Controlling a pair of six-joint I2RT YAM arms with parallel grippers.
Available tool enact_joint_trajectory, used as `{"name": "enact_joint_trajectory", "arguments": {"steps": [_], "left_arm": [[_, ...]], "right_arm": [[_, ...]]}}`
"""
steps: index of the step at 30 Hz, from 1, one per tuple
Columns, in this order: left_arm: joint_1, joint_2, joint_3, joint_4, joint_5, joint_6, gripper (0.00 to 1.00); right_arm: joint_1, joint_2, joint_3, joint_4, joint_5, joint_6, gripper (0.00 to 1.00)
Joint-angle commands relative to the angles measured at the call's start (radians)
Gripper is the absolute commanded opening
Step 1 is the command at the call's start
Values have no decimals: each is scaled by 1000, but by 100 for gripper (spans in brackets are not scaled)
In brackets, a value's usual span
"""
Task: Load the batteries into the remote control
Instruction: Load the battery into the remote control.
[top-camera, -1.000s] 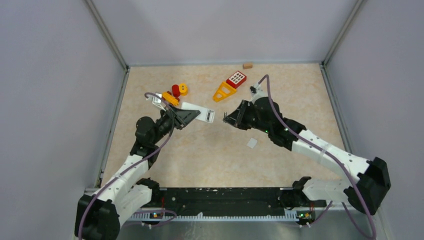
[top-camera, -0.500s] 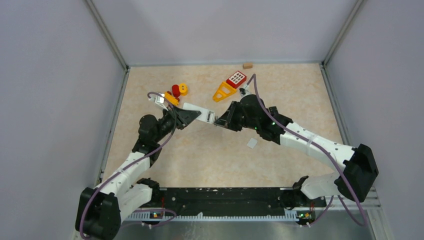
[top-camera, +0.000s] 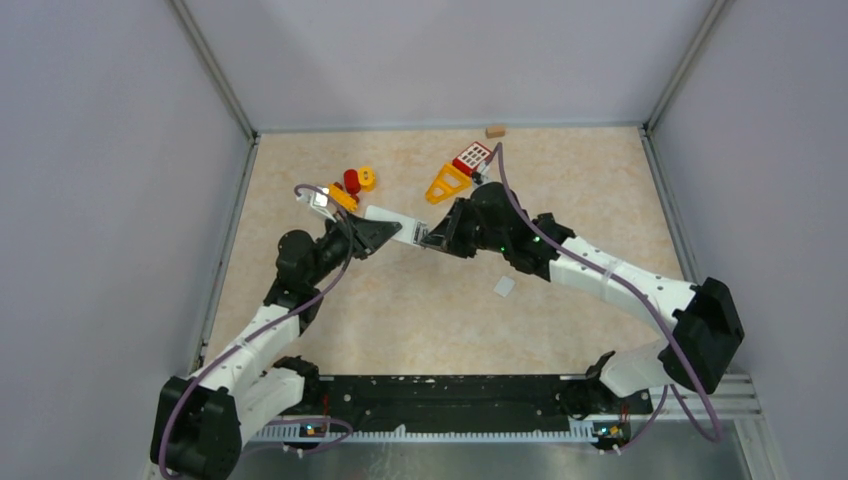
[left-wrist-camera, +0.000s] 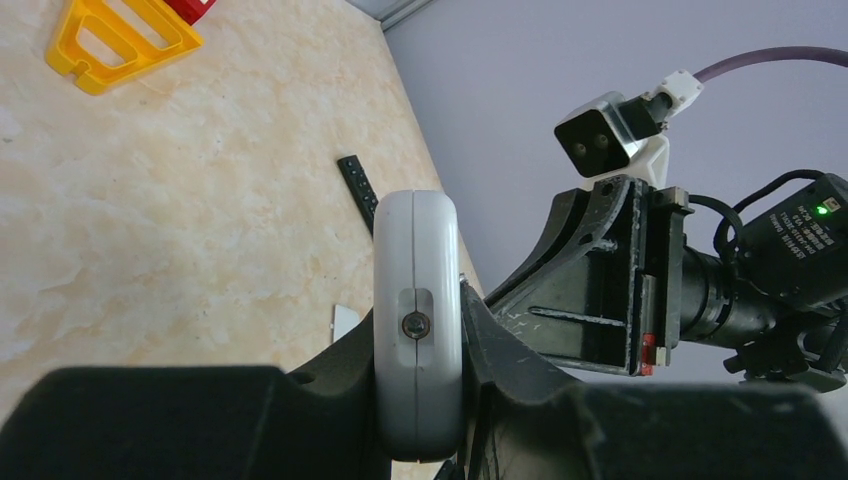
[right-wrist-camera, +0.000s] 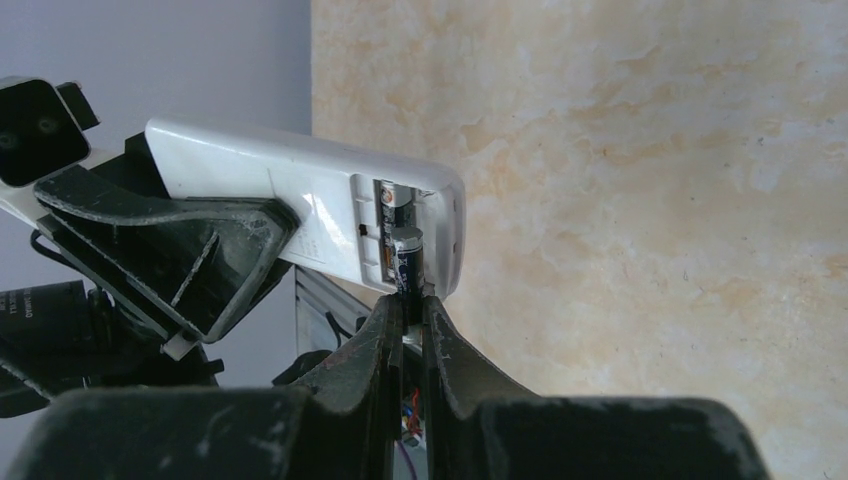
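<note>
the remote control (top-camera: 396, 221) hangs above the bench, left of middle and nearer the far edge, gripped around its body by the left gripper (left-wrist-camera: 419, 352), whose fingers press on both of its sides. its open battery bay (right-wrist-camera: 394, 226) faces the right arm, which is plainly the nearer one for the job. the right gripper (right-wrist-camera: 405, 310) is nearly closed, pinching the purplish-blue battery (right-wrist-camera: 406, 262) between its fingertips. the battery's long axis runs on from the fingers, its free end already at the mouth of the bay, seemingly touching the rim, and it looks set across the remote's length rather than along it. so the coming move likely turns on tipping it to lie flat in the bay. a small white piece (top-camera: 504, 286) lies nearer the middle of the bench; another battery already lies in the remote's bay.
</note>
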Motion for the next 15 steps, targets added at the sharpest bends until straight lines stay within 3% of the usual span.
{"name": "enact_joint_trajectory", "arguments": {"steps": [1, 15], "left_arm": [[4, -32, 1, 68, 5, 4, 0], [4, -42, -7, 74, 11, -11, 0]], "right_arm": [[12, 15, 49, 37, -20, 16, 0], [13, 39, 62, 48, -27, 13, 15]]}}
